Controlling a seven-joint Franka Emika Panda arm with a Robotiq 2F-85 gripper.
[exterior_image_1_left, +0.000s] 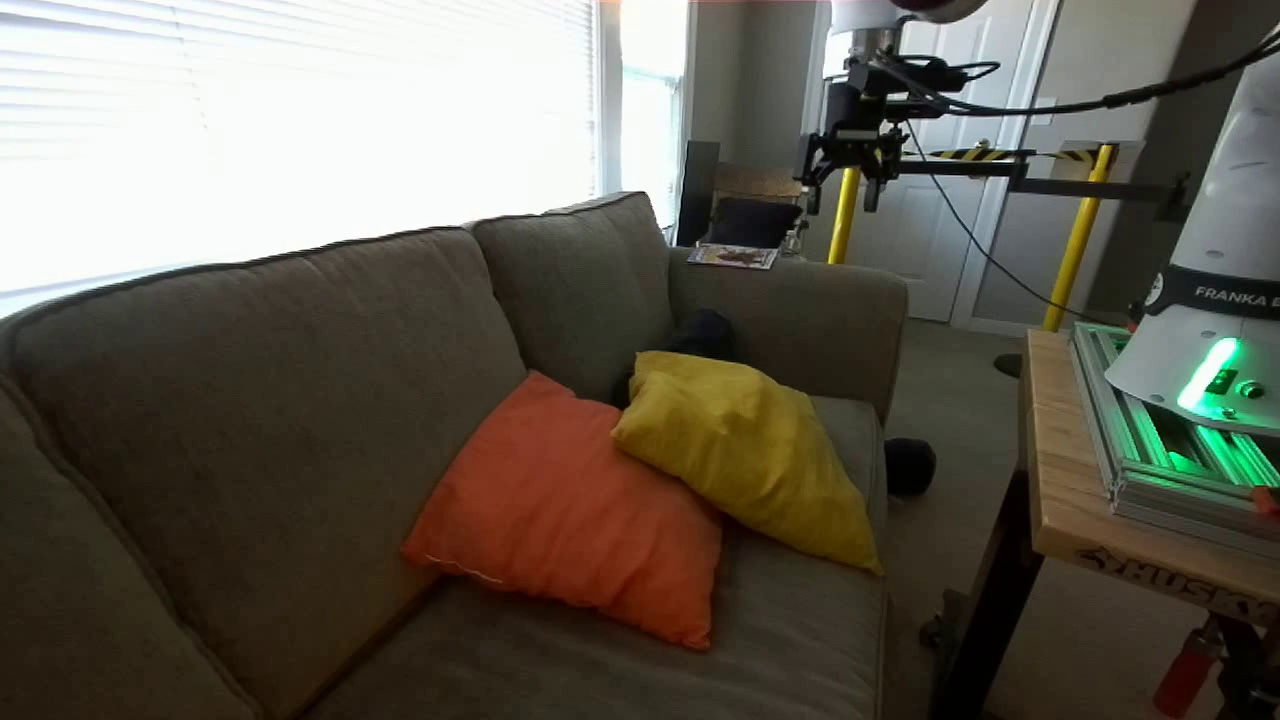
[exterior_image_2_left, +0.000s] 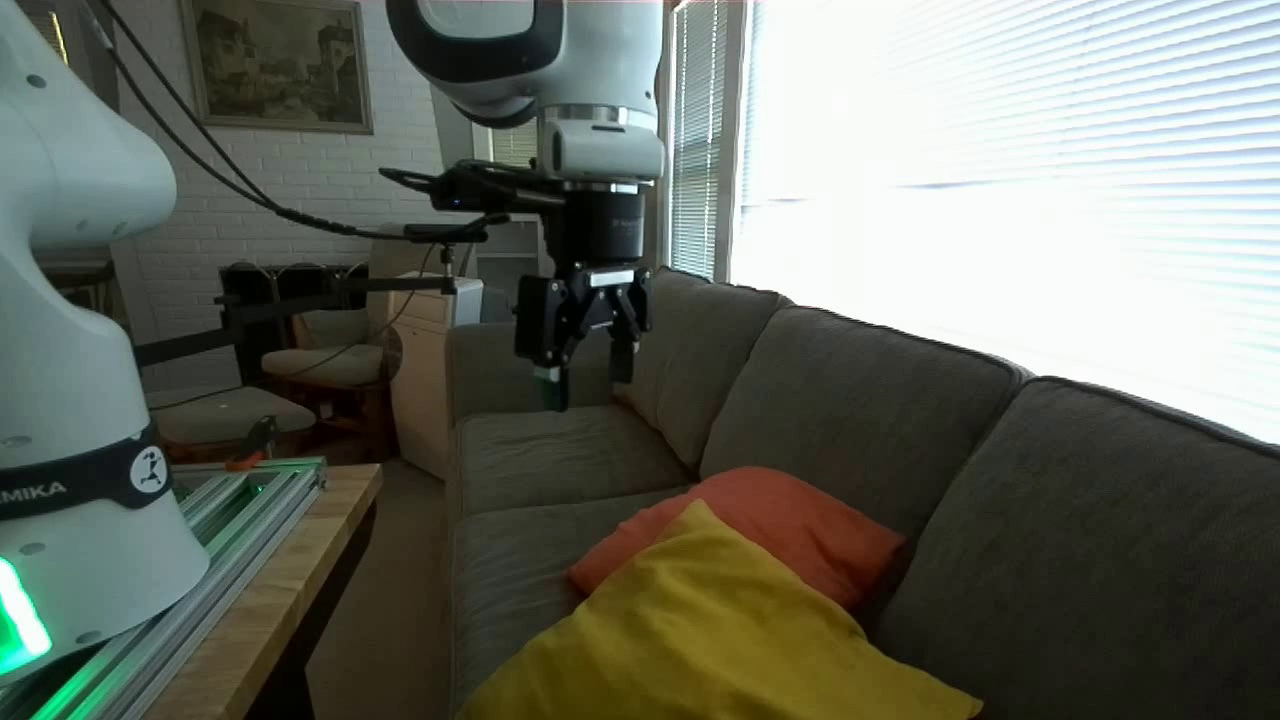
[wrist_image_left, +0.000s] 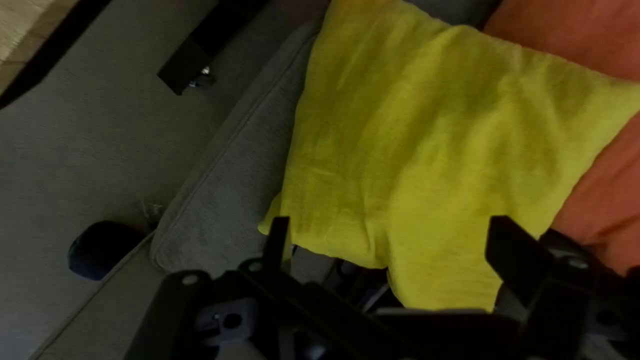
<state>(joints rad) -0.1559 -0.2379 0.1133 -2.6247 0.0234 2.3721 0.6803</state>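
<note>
Gripper (exterior_image_1_left: 842, 203): in an exterior view, hung pointing down, fingers spread wide, unloaded.
Yellow throw pillow (exterior_image_1_left: 745, 450): lay on the sofa (exterior_image_1_left: 300, 400), overlapping the orange throw pillow (exterior_image_1_left: 575, 510).
Magazine (exterior_image_1_left: 733, 257): rested on the armrest (exterior_image_1_left: 800, 315).
Franka arm (exterior_image_2_left: 610, 55): in an exterior view, held the gripper in midair, well apart from both pillows.
Fingertips (wrist_image_left: 276, 237): in the wrist view, stood far apart, the yellow throw pillow beyond them.

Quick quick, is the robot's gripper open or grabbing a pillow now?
Gripper: open, holding nothing, up in the air, not touching the yellow pillow.
</note>
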